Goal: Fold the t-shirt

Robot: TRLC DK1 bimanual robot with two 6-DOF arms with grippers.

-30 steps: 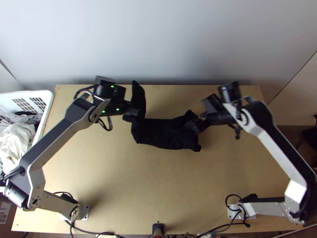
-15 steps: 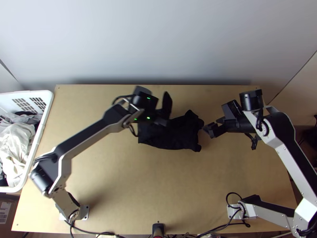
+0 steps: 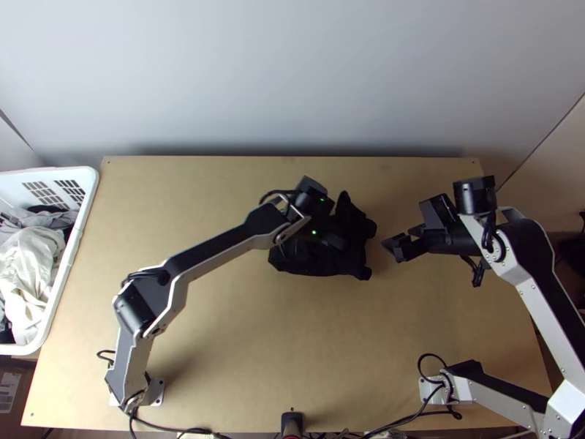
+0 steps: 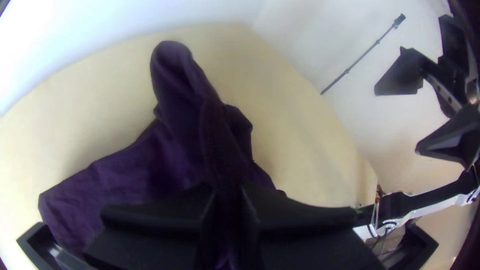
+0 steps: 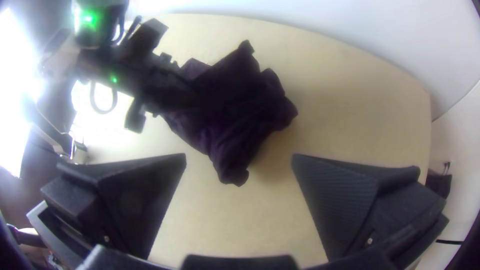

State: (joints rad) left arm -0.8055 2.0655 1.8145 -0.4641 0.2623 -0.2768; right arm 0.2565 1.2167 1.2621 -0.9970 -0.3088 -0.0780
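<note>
A white basket (image 3: 89, 183) holding bunched pale cloth (image 3: 29, 267) stands at the left; nearer, at the table's (image 3: 219, 351) left edge, is a brown box (image 3: 22, 366).

A smooth pale grey-white wall (image 3: 292, 80) spans twelve o'clock, darkening softly towards its foot behind the light wooden, straight-edged tabletop (image 3: 292, 329). A pale beige panel (image 3: 548, 175) stands at two o'clock, with dim brown floor (image 3: 540, 252) at three. A brown box with a white label (image 3: 10, 391) sits at eight. The left wrist view shows a slim dark pole (image 4: 359, 59); strong white light glares in the right wrist view.
</note>
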